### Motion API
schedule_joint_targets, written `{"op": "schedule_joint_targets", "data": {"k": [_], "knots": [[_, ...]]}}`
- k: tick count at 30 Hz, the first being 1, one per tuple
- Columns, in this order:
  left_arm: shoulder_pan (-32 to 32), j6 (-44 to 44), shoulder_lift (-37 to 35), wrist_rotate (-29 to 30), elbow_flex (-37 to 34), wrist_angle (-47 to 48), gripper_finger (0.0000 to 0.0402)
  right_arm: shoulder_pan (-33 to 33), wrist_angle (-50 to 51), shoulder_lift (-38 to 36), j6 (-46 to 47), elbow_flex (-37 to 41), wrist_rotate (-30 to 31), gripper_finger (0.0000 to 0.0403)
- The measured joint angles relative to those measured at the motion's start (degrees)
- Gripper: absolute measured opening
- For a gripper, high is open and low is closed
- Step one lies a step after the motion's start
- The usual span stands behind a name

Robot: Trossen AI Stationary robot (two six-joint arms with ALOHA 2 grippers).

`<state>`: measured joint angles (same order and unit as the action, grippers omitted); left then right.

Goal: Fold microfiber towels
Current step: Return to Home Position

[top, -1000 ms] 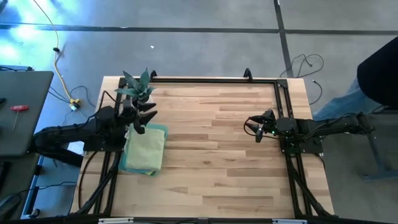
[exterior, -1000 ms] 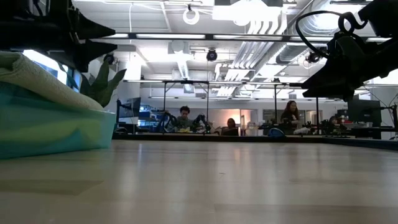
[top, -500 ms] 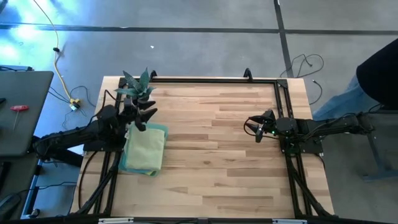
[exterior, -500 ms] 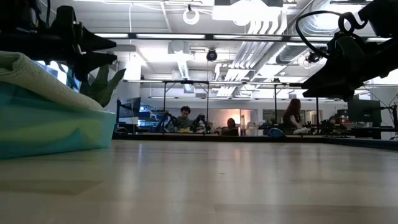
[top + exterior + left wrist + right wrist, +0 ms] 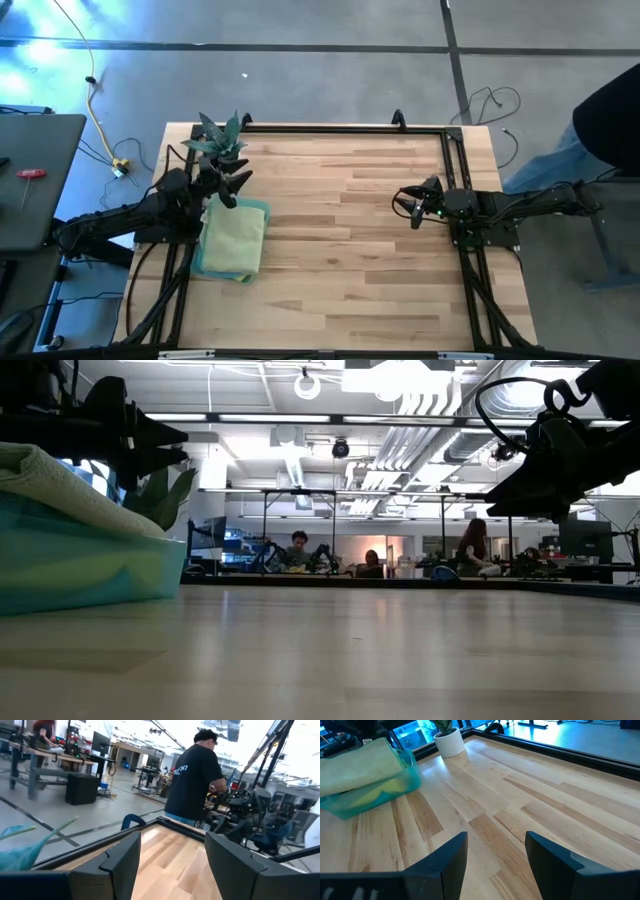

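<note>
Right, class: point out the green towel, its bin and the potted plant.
green towel [image 5: 233, 238], high view, top face.
bin [image 5: 413, 775], right wrist view, side wall.
potted plant [image 5: 449, 744], right wrist view, white pot.

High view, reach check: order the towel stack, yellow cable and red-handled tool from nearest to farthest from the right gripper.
From the right gripper:
1. towel stack, left on the table
2. yellow cable, floor farther left
3. red-handled tool, far-left side table

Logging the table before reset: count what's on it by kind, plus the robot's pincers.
Towels showing: 2, pale green towel over yellow towel; more may hide beneath.
Bin: 1
Potted plant: 1
Pincers: 2, left pincer and right pincer, both open.
Total: 6
</note>
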<state>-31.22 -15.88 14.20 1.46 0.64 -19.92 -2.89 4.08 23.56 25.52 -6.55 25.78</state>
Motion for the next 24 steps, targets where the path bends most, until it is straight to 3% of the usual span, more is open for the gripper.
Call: {"op": "schedule_joint_targets", "data": {"k": [14,24], "knots": [[0.0,0.0,0.0,0.5,0.0,0.0,0.0211,0.0,0.0,-0.4,0.0,0.0,0.0,0.0193],[0.0,0.0,0.0,0.5,0.0,0.0,0.0211,-0.2,0.0,-9.7,0.0,0.1,0.0,0.0193]]}}
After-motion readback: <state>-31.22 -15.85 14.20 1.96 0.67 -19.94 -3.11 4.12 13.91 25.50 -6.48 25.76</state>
